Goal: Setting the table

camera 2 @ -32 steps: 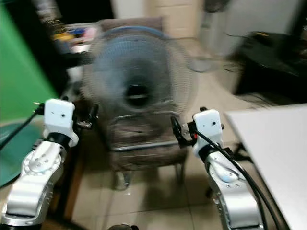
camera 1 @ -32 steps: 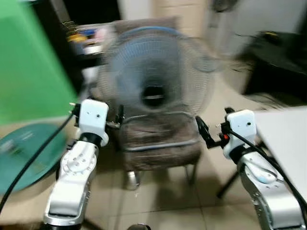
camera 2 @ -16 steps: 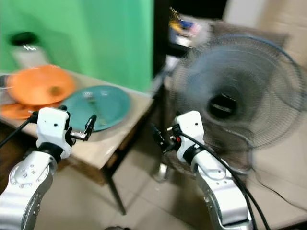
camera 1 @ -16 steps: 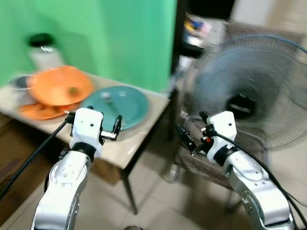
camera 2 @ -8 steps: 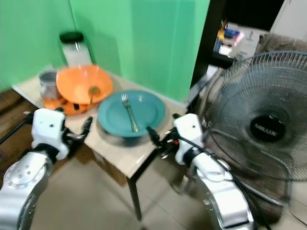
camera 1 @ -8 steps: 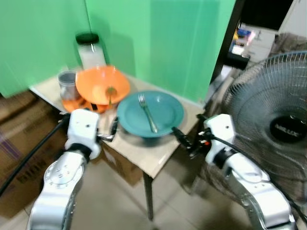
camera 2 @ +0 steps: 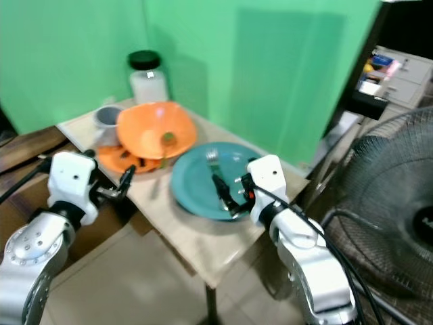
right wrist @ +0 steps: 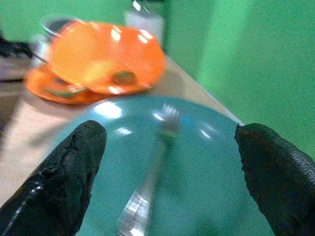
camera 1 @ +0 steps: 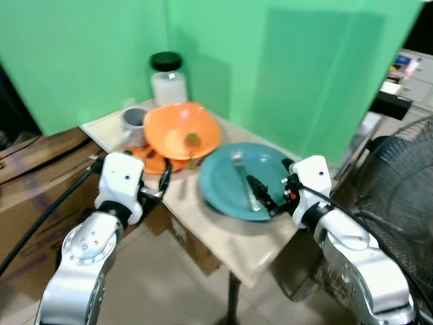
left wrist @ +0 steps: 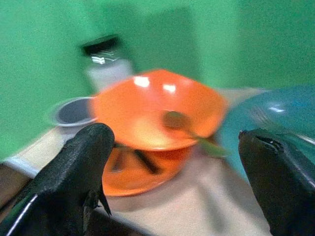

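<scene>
Here's a small beige-topped desk [camera 1: 210, 233] pushed up against a green wall [camera 1: 291, 61], with the dishes laid out on it. Nearest the robot's right side sits a round teal plate [camera 2: 193, 186] with a silver metal fork [camera 1: 242, 179] lying across its middle. The right gripper [camera 2: 225, 194] hangs over the near rim of that plate, its jaws spread wide; the right wrist view has the fork [right wrist: 147, 194] lying in the gap between the two black fingers [right wrist: 59, 179], untouched.

Just beside the teal plate, on the robot's left, is an orange plastic bowl [camera 1: 181, 132], tilted and resting on a flat orange plate [camera 2: 118, 161], with a spoon [left wrist: 189, 129] leaning inside it. Behind the bowl stand a small grey cup [camera 1: 134, 119] and a clear jar with a black lid [camera 1: 167, 80], close to the wall.

The left gripper [camera 1: 161, 186] sits at the desk's near edge, in front of the orange bowl, jaws wide apart and empty. A dark wire-cage fan [camera 2: 392, 217] stands on a chair well to the right.
</scene>
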{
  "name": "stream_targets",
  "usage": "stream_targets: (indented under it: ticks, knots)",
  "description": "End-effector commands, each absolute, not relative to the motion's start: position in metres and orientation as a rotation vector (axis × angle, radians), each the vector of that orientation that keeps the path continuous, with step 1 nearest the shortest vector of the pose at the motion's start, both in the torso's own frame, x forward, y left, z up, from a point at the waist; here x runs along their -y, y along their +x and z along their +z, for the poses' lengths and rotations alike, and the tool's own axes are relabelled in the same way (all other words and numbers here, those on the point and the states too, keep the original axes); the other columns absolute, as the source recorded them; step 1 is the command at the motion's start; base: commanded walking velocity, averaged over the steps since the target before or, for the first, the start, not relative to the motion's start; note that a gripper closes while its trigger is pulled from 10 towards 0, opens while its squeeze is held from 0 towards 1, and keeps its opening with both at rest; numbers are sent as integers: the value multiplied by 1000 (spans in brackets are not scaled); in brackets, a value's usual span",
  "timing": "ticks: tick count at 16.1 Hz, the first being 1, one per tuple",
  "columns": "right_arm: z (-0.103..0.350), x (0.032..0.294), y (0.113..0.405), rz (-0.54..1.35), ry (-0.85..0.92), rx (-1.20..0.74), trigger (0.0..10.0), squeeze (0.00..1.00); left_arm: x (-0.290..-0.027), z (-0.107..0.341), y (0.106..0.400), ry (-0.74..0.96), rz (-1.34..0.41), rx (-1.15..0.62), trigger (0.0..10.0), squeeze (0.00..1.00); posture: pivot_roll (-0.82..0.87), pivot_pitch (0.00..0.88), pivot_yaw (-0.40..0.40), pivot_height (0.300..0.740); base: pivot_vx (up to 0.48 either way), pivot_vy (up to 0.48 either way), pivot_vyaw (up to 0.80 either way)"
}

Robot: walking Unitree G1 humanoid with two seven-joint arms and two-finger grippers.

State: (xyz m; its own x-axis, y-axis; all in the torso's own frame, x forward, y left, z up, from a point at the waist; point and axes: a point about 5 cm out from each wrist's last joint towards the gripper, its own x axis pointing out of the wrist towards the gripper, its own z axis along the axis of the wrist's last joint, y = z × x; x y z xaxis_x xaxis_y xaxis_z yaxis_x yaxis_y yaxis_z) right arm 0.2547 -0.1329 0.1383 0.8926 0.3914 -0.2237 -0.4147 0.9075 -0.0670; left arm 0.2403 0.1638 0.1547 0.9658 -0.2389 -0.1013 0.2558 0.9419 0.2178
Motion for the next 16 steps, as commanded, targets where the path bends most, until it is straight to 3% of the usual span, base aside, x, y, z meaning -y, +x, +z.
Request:
stream_targets:
  ticks: [1,5,6,7,11,12,13,16]
  knots:
    - [136,135,262,377,-90,-279,10000,0,-161,153,239,255,-333,-100,10000,0,142,0,71,740,0,0,0]
    - [136,128,282,356,-99,-334,10000,0,-150,146,233,273,-509,-160,10000,0,136,0,69,740,0,0,0]
    - [133,122,294,358,-114,-377,10000,306,-148,142,233,287,-560,-194,10000,0,126,0,74,740,0,0,0]
    - [131,115,304,373,-126,-416,10000,1000,-146,140,232,286,-599,-217,10000,0,125,0,73,740,0,0,0]
    - [129,96,334,376,-141,-463,10000,1000,-154,135,226,308,-608,-274,10000,0,137,0,59,740,0,0,0]
    - [126,90,345,358,-149,-491,10000,961,-159,135,225,317,-603,-286,10000,0,141,0,54,740,0,0,0]
    - [125,88,347,358,-158,-498,10000,0,-161,135,225,328,-592,-288,10000,0,145,0,52,740,0,0,0]
    - [112,77,357,326,-136,-608,10000,0,-162,136,221,324,-597,-294,10000,0,159,0,42,740,0,0,0]
